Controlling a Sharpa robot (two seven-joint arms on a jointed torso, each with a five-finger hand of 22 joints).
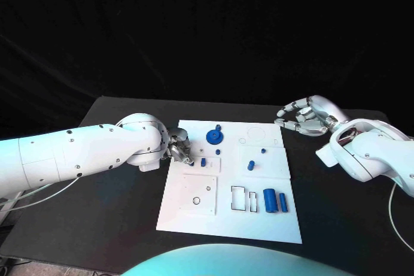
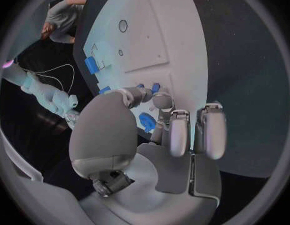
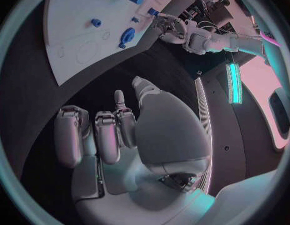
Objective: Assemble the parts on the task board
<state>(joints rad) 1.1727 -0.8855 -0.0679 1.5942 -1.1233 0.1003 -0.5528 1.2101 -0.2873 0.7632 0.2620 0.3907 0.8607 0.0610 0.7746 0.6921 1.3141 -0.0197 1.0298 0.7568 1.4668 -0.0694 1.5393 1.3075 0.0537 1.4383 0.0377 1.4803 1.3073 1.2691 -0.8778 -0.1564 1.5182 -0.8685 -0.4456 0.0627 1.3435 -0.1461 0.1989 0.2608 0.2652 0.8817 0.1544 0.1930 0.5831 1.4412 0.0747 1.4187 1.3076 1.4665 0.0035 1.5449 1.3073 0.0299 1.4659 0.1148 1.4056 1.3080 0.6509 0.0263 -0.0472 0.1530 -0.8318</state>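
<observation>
Right now your left hand [image 1: 179, 149] sits at the left edge of the task board [image 1: 228, 222], its fingers reaching over the board toward a small blue peg [image 1: 203, 162] that stands just beside them; the fingers are most likely pinching something, though from these views you cannot tell whether they are touching the board. In the left wrist view the same hand [image 2: 159, 116] has its fingers curled down over the white plate [image 2: 157, 40], with small blue pieces showing just past the fingertips. Your right hand [image 1: 304, 117] hovers off the board's upper right corner, above the black table [image 1: 112, 216], fingers curled inward and holding nothing; the right wrist view shows its fingers [image 3: 104, 135] bent in over dark table. On the board, a blue round gear-like part [image 1: 214, 135] lies near the top, a small blue stub [image 1: 218, 150] sits just below it, another blue peg [image 1: 251, 165] stands near the middle, and two blue cylinders [image 1: 275, 200] lie side by side near the lower right.
</observation>
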